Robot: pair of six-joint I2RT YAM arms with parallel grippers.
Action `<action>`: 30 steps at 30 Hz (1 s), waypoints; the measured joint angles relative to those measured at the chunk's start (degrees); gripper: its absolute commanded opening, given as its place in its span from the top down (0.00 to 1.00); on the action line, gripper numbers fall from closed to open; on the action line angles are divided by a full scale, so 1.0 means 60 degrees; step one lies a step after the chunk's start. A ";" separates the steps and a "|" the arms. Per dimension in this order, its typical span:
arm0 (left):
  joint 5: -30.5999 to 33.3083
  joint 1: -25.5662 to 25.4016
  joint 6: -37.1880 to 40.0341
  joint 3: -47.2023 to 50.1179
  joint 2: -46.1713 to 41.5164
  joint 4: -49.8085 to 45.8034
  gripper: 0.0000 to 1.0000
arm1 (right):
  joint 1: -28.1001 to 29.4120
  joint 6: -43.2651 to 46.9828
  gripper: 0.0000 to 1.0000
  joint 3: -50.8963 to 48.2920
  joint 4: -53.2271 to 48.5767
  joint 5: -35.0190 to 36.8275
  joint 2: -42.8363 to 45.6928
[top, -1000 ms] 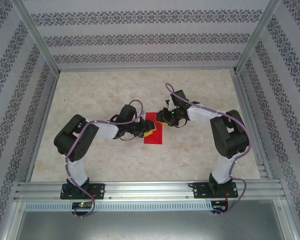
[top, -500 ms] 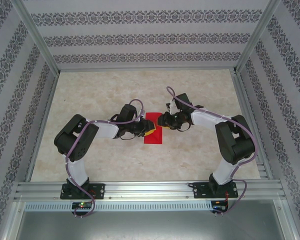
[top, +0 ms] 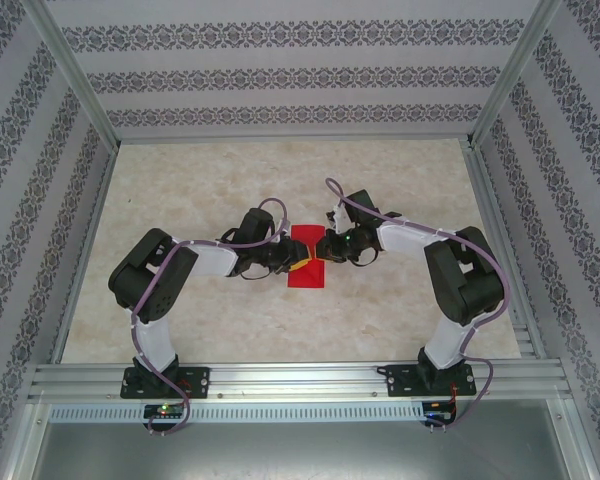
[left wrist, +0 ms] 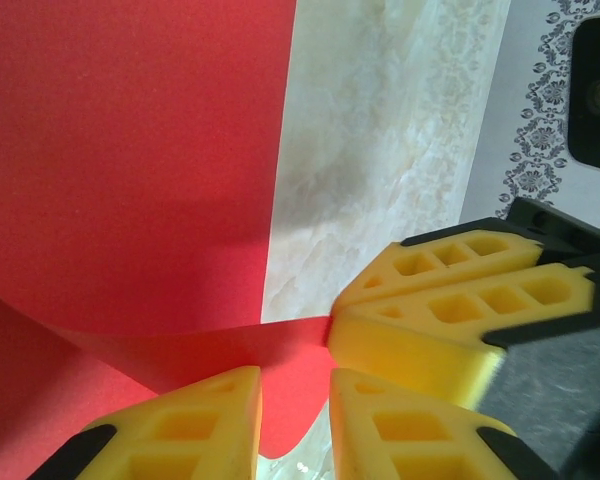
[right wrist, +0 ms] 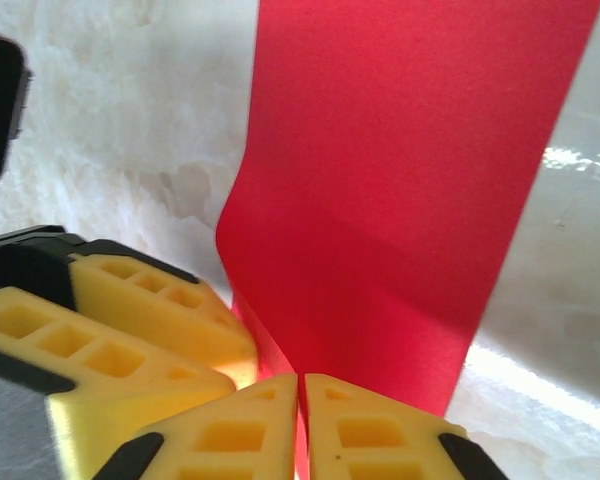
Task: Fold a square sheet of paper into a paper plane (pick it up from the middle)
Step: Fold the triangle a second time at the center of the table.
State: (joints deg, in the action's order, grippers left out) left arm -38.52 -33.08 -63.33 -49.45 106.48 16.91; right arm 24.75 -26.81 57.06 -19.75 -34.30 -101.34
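Pincers meet on the red square sheet of paper (right wrist: 400, 180)
Right pincer (right wrist: 302, 420) clamps the sheet's raised ridge between its jaws; left pincer (left wrist: 295, 400), narrowly parted, straddles it just beside; uneven pulling may tear it

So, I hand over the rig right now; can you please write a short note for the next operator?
Left gripper: jaws slightly apart around a lifted part of the square sheet of paper, not clamped.
Right gripper: shut on that lifted part, facing the left one.
Paper: in the middle of the table, mostly flat, raised only at the grippers.
Done: paper pinched up; from above it looks narrower than square, maybe folded once, uncertain.
Left: the remaining folds; no plane shape yet.
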 measured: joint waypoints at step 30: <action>-0.0226 0.0000 0.0004 -0.0521 0.0623 0.0025 0.75 | -0.0004 0.0284 0.91 0.0412 -0.0182 0.1024 -0.0976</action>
State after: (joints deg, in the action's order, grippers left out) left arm -39.88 -33.08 -63.31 -52.58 110.21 17.06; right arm 24.73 -25.10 59.53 -20.84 -28.16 -107.20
